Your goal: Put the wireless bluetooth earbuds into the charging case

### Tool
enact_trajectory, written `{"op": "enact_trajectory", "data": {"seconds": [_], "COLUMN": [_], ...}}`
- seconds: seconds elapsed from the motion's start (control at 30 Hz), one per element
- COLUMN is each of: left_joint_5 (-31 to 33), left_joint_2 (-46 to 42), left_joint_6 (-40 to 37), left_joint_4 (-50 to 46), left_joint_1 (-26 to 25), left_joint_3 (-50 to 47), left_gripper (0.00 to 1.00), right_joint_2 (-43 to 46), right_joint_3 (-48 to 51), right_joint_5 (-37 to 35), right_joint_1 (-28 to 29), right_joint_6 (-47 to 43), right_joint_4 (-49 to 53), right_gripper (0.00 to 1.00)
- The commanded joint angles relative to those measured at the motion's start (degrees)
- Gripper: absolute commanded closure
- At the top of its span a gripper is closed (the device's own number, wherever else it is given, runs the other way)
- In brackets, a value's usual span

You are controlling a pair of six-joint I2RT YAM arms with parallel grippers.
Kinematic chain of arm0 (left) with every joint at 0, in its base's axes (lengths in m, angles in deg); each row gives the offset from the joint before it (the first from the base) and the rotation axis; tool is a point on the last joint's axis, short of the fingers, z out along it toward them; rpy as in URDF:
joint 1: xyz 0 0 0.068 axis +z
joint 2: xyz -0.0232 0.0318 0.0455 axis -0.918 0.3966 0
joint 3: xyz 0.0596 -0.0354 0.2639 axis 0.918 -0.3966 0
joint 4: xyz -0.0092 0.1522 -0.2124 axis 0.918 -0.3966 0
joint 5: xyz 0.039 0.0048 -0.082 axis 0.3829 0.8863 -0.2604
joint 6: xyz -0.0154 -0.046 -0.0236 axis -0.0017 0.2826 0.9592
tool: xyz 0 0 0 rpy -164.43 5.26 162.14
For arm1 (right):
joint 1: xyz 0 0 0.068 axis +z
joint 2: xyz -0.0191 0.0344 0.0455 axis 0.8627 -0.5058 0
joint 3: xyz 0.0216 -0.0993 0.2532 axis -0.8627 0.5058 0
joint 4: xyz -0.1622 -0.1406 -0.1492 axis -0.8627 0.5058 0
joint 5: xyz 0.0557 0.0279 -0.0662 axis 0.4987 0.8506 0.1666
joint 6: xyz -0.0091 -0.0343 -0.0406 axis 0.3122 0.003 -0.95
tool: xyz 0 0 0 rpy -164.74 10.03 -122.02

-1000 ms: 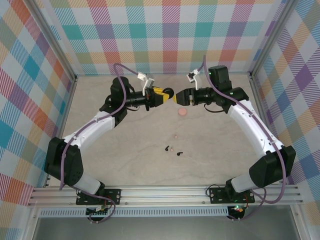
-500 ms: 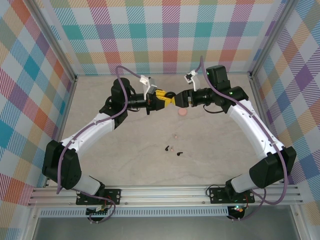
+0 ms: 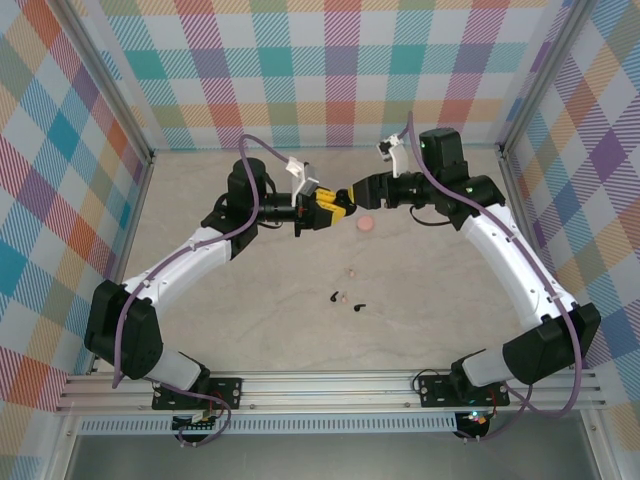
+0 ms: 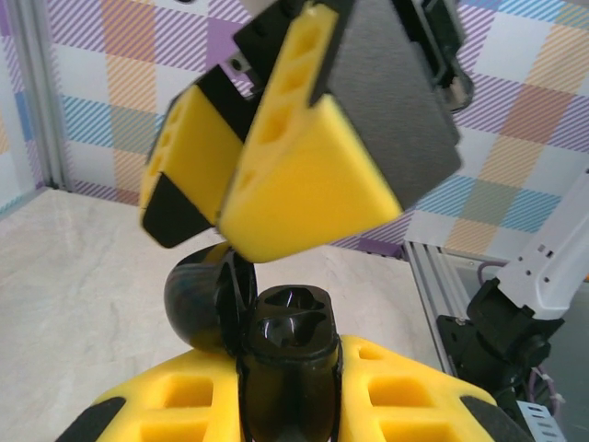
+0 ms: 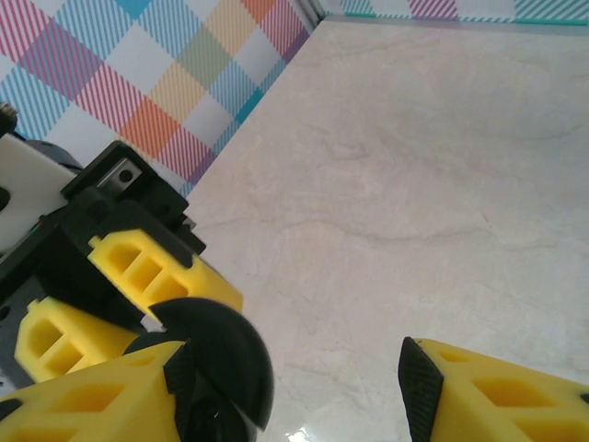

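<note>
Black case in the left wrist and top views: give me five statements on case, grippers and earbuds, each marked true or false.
1. The left gripper is shut on the black charging case. True.
2. The case lid is closed. False: the lid stands open beside the wells.
3. The right gripper is open. True.
4. Both black earbuds sit in the case. False: the wells look empty, and the earbuds lie on the table.
5. The right gripper holds the pink puck. False: the pink puck lies on the table.
</note>
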Motion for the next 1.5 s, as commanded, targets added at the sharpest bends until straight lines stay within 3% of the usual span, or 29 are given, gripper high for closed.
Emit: {"op": "enact_trajectory", "data": {"seconds": [0.0, 0.33, 0.53, 0.9, 1.23, 1.47], "left_joint_5": [-3.0, -2.7, -1.3, 0.0, 1.9, 2.8], "left_joint_2": [-1.4, 1.0, 1.6, -0.9, -6.2, -9.1], "left_joint_6": [-0.9, 6.8, 12.2, 13.5, 12.8, 11.5], "left_joint_4": [0.5, 9.1, 16.5, 17.7, 15.1, 12.0], "left_joint_1": [-0.7, -0.5, 0.5, 0.5, -0.4, -1.8], "left_joint_3": [0.9, -0.2, -2.0, -4.2, -8.7, -9.9], "left_gripper": [0.85, 0.86, 0.87, 0.87, 0.85, 0.82], "right_joint_2": [0.3, 3.4, 5.8, 6.1, 2.9, -3.6], "right_joint_3": [-1.3, -0.1, 0.7, 5.9, 19.0, 24.8], "right_joint_5": [-1.3, -2.5, -9.6, -15.7, -10.5, -8.3], "right_joint_1": [-0.2, -0.6, -2.6, -3.1, -2.7, 0.4], "right_joint_6": [0.7, 2.3, 4.1, 2.0, 5.1, 6.2], "right_joint_4": [-1.4, -2.2, 1.2, 7.8, 5.5, 2.7], "right_gripper": [0.37, 0.38, 0.4, 0.4, 0.39, 0.43]}}
